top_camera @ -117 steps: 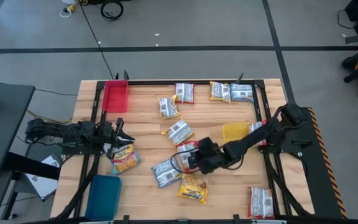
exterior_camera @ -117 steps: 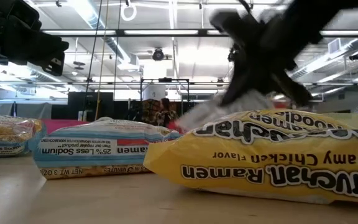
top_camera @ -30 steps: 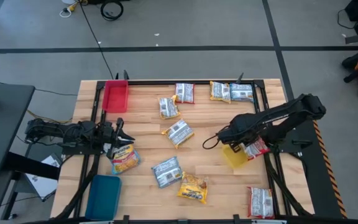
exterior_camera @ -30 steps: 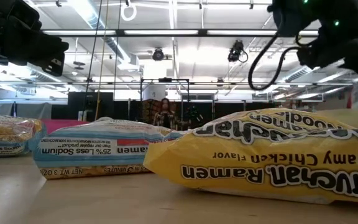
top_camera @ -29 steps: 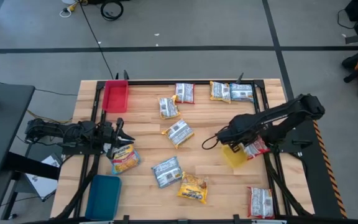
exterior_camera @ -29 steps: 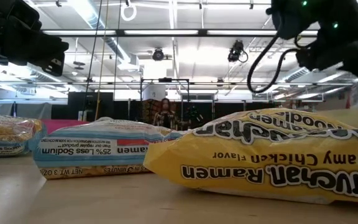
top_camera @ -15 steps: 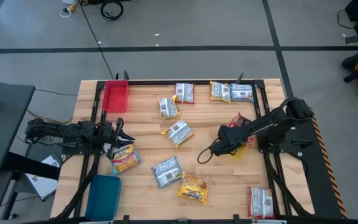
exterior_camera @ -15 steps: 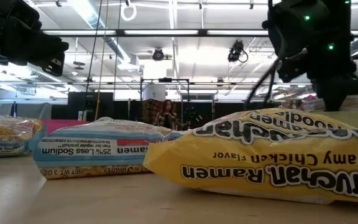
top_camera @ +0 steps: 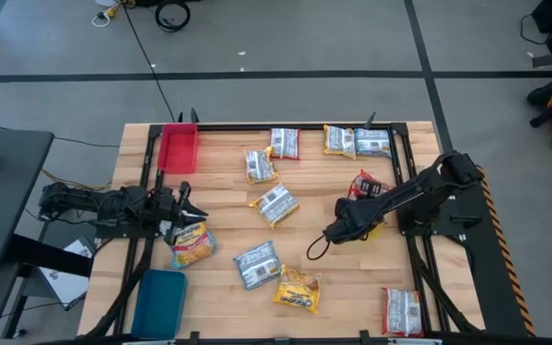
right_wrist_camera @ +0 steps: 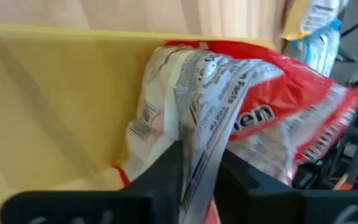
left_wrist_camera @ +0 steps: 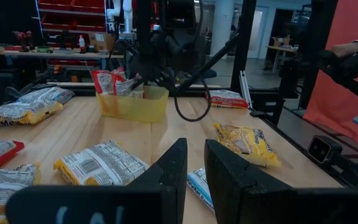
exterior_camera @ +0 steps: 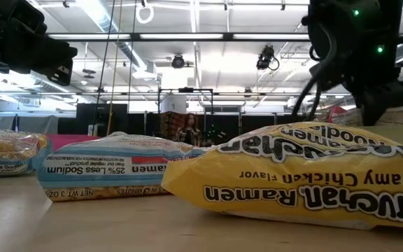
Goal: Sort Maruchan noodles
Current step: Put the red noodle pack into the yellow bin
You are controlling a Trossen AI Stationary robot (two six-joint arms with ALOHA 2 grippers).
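- Your right hand (right_wrist_camera: 197, 174) is at the yellow plastic tray (right_wrist_camera: 48, 106) near the right edge of the wooden tabletop (top_camera: 228, 206), setting a red-edged crinkly plastic Maruchan noodle packet (right_wrist_camera: 229, 106) into it; I judge this the drop-off step for that packet.
- Its two dark fingers (right_wrist_camera: 160, 180) stand only slightly apart with the packet's wrapper between them, so it looks pinched, though whether the grip is letting go I cannot tell.
- Next you need the fingers to part fully, then a lift clear of the tray wall without dragging the packet out.
- Your left hand (left_wrist_camera: 191, 168) waits near the left edge, fingers nearly together, holding nothing.
- The right wrist view alone shows the wrapper between the fingers; the high view shows only the red packet (top_camera: 369, 185) beside the arm.
- The high view also shows the other packets scattered across the tabletop, plus the red plastic tray (top_camera: 177, 149) at the far left corner and the blue plastic tray (top_camera: 159, 302) at the near left corner.
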